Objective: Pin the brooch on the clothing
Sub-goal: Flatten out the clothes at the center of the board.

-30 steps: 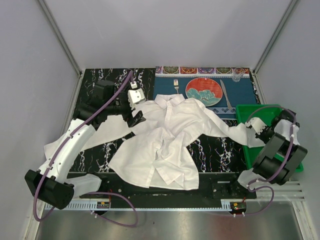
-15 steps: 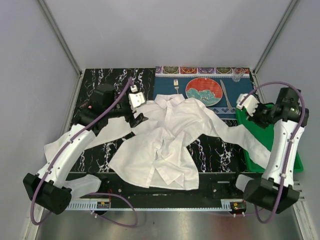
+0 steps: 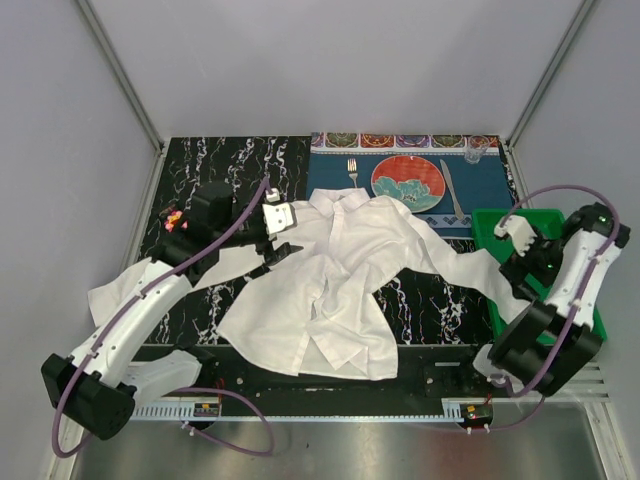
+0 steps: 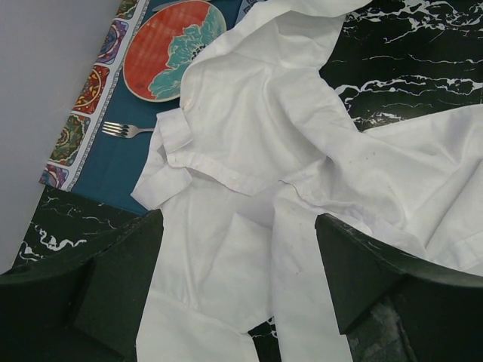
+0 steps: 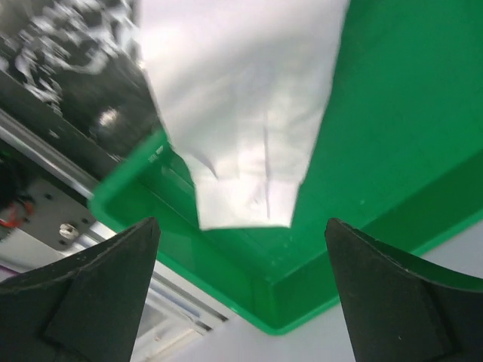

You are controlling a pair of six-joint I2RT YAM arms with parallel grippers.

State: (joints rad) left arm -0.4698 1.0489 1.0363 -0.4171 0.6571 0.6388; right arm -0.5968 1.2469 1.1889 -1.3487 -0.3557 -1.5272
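1. While the shirt (image 3: 330,290) lay spread and rumpled across the middle of the black table (image 3: 230,160), the brooch (image 3: 173,220) showed as a small pink-red speck at the far left, just beside the left arm's dark link; whether it touched that link could not be told.
2. The left gripper (image 4: 238,219) hung over the shirt's left part with its jaws spread wide and nothing between them.
3. The brooch sat to the left of those jaws, well apart from them, and did not appear in the left wrist view.
4. That view showed the collar and front placket below the fingers, with the plate (image 4: 170,49) and fork (image 4: 124,130) farther off.
5. The right gripper (image 5: 241,226) was over the green tray (image 5: 392,113) at the right, jaws also spread and empty.
6. A sleeve ran from the shirt into the tray, its cuff (image 5: 245,204) lying flat on the tray floor below the open fingers.
7. The brooch was on the opposite side of the table from the right jaws, with the whole shirt between.
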